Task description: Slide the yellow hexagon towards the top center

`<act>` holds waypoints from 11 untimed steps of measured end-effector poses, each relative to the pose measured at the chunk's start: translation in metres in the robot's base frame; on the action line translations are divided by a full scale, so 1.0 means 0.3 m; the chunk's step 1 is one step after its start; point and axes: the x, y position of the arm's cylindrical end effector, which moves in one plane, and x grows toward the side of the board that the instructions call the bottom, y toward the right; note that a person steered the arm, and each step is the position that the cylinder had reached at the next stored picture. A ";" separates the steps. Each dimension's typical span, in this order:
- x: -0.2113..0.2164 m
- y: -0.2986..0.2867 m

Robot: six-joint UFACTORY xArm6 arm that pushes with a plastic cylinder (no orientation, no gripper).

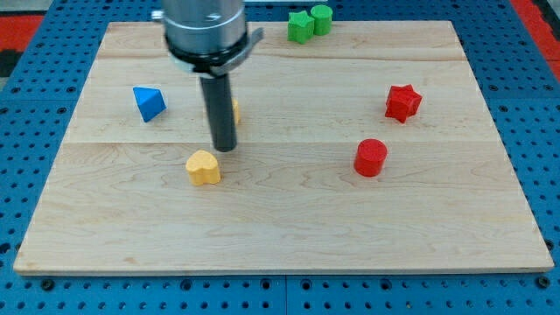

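Observation:
The yellow hexagon [234,111] is mostly hidden behind my rod; only a sliver of yellow shows at the rod's right edge, left of the board's centre. My tip [225,147] rests on the board just below that sliver, touching or nearly touching it. A yellow heart-shaped block [204,167] lies just below and to the left of the tip, apart from it.
A blue triangular block [149,103] sits at the view's left. A green star block [301,26] and a green cylinder [322,18] stand together at the top centre-right. A red star block [402,102] and a red cylinder [370,157] are on the right. The wooden board [289,227] lies on a blue pegboard.

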 end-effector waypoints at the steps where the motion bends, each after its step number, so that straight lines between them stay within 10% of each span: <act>1: -0.005 -0.109; 11: -0.331 0.113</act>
